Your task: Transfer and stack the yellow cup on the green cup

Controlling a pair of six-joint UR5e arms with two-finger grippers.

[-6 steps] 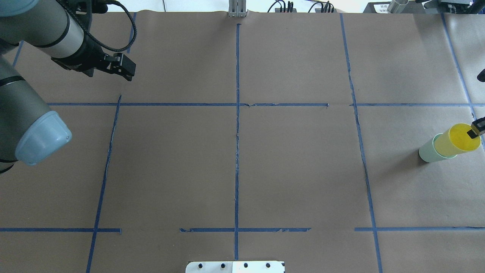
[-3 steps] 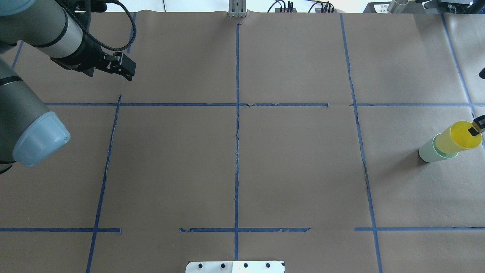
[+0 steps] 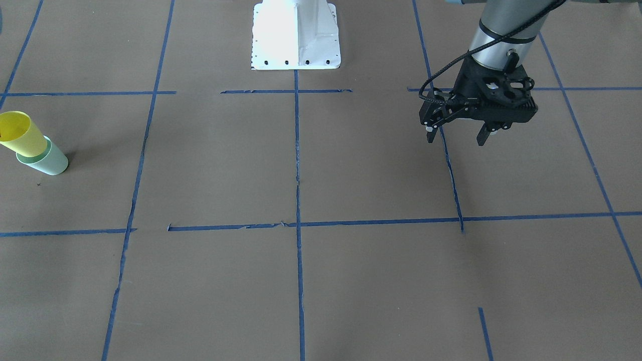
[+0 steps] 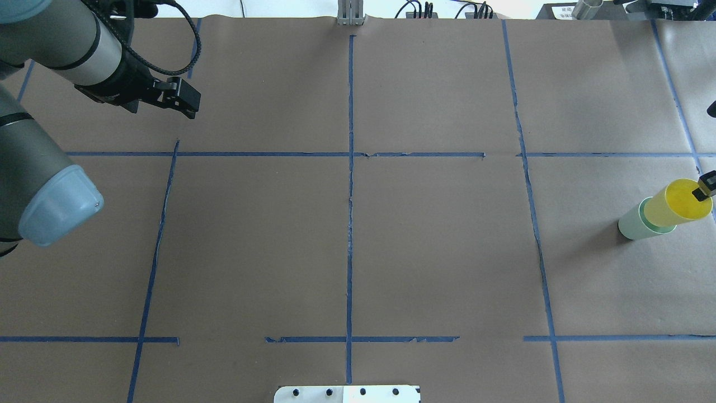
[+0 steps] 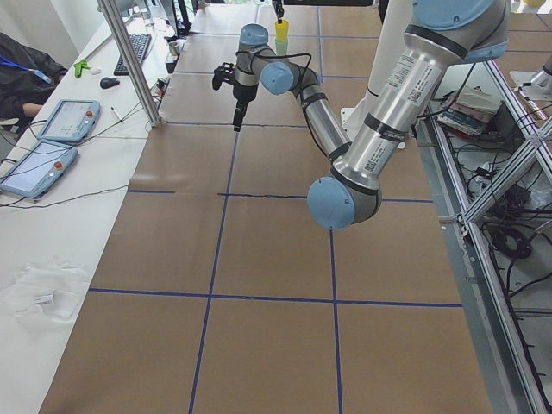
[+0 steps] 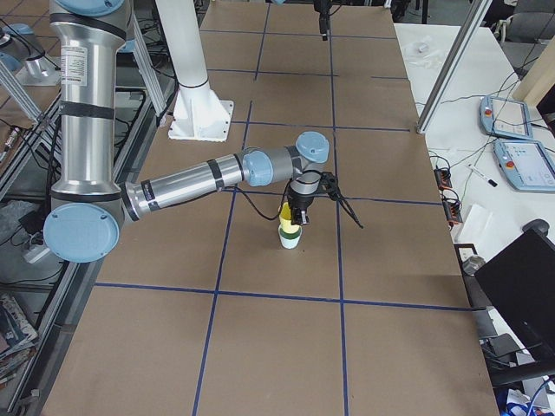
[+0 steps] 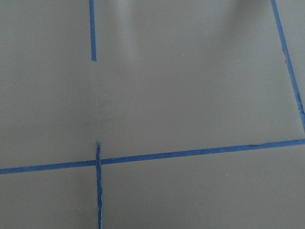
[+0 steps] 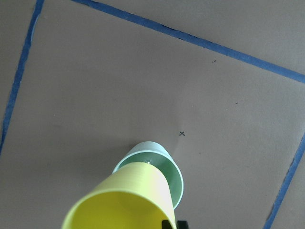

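The yellow cup (image 4: 671, 207) sits with its lower part inside the green cup (image 4: 632, 224) at the table's far right; most of the yellow wall shows above the green rim. My right gripper (image 4: 702, 192) is at the yellow cup's rim and looks shut on it; only one black fingertip (image 8: 169, 224) shows. The front-facing view has the yellow cup (image 3: 22, 138) and green cup (image 3: 50, 161) at its left edge. Far from both cups, my left gripper (image 3: 455, 138) hangs open and holds nothing.
The white robot base plate (image 3: 296, 35) is at the table's near middle edge. Blue tape lines (image 4: 351, 168) divide the brown paper cover. A side table with tablets (image 5: 39, 147) and an aluminium post (image 5: 129, 60) run along the far side.
The yellow cup and the right fingertip shifted a little between one second ago and half a second ago, then stayed still. The left elbow moved slightly; the left gripper stayed put.
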